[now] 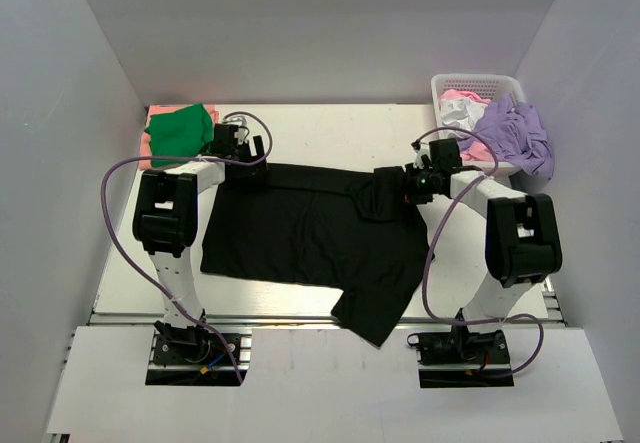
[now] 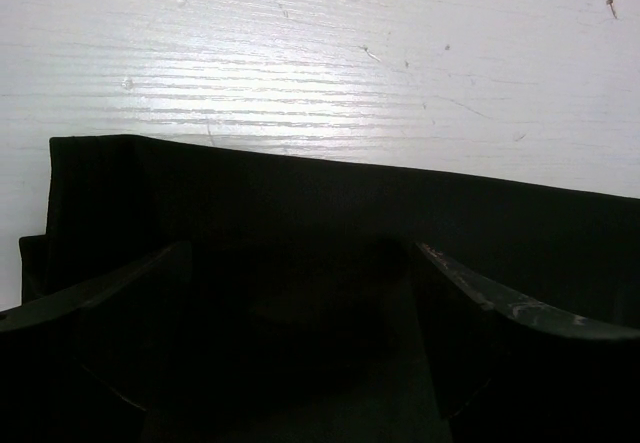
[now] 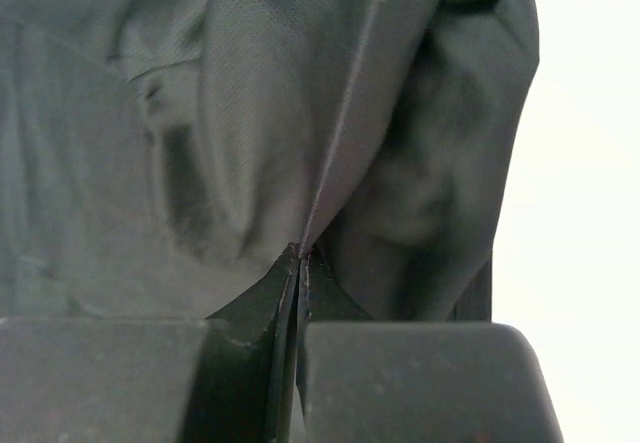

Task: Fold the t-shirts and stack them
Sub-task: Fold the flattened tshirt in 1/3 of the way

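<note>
The black t-shirt (image 1: 300,228) lies spread across the table, one sleeve hanging over the near edge. My left gripper (image 1: 250,170) is at its far left corner. In the left wrist view the gripper (image 2: 300,293) is open, its fingers (image 2: 500,303) wide apart over the shirt's edge (image 2: 330,203). My right gripper (image 1: 395,185) is at the shirt's far right part. In the right wrist view the gripper (image 3: 303,255) is shut on a pinched ridge of black cloth (image 3: 300,113), which is lifted into folds.
A green t-shirt (image 1: 182,131) lies on a salmon-pink one (image 1: 150,141) at the back left. A white lattice basket (image 1: 478,85) at the back right holds lavender (image 1: 515,133), white (image 1: 458,113) and pale pink (image 1: 462,95) shirts. Grey walls close in three sides.
</note>
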Motion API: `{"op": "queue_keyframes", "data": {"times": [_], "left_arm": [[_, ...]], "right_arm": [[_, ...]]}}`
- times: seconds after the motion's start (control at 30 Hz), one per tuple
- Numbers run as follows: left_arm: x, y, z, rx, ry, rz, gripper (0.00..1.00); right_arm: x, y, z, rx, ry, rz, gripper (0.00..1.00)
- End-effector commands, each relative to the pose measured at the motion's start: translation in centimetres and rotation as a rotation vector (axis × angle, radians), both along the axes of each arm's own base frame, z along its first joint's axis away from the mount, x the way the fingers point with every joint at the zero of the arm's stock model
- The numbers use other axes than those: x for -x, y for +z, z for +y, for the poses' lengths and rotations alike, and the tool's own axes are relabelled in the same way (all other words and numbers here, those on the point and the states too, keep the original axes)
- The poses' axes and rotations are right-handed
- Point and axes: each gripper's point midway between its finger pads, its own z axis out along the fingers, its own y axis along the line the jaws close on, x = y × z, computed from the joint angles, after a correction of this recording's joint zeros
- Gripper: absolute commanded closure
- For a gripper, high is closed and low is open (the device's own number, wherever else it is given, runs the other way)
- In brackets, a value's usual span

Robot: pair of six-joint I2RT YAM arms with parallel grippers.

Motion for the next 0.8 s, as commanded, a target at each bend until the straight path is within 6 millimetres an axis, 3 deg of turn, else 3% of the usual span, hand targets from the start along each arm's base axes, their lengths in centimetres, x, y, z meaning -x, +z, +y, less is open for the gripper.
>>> {"op": "queue_keyframes", "data": {"times": [0.0,0.2,0.27,0.37,0.43,0.47,0.5,0.6,0.73,0.77], "left_arm": [[2.6,-1.4,1.1,-0.027,0.033,0.096,0.0],[3.1,-1.3,1.4,-0.035,0.039,0.098,0.0],[3.1,-0.9,1.3,-0.033,0.039,0.089,0.0],[3.3,-0.8,1.4,-0.033,0.039,0.089,0.0],[3.4,-1.0,1.4,-0.033,0.039,0.089,0.0],[3.4,-1.0,1.4,-0.033,0.039,0.089,0.0],[3.4,-1.0,1.4,-0.033,0.039,0.089,0.0],[3.4,-1.0,1.4,-0.033,0.039,0.089,0.0],[3.5,-0.7,1.4,-0.033,0.039,0.089,0.0],[3.5,-0.7,1.4,-0.033,0.039,0.089,0.0]], "right_arm": [[1.4,2.9,-0.2,-0.031,-0.055,0.008,1.0],[3.5,6.6,0.5,-0.123,-0.116,-0.003,1.0],[4.2,7.0,0.6,-0.156,-0.163,0.023,1.0],[5.6,6.4,0.6,-0.189,-0.234,0.063,1.0],[7.3,4.1,0.1,-0.182,-0.273,0.104,1.0],[6.6,4.5,0.4,-0.218,-0.294,0.071,1.0],[7.3,3.3,0.6,-0.227,-0.283,0.07,0.89],[7.3,2.2,0.5,-0.215,-0.271,0.073,0.83],[6.2,1.7,-1.1,-0.092,-0.259,0.037,0.75],[5.4,2.4,-1.6,-0.057,-0.276,0.023,0.73]]}}
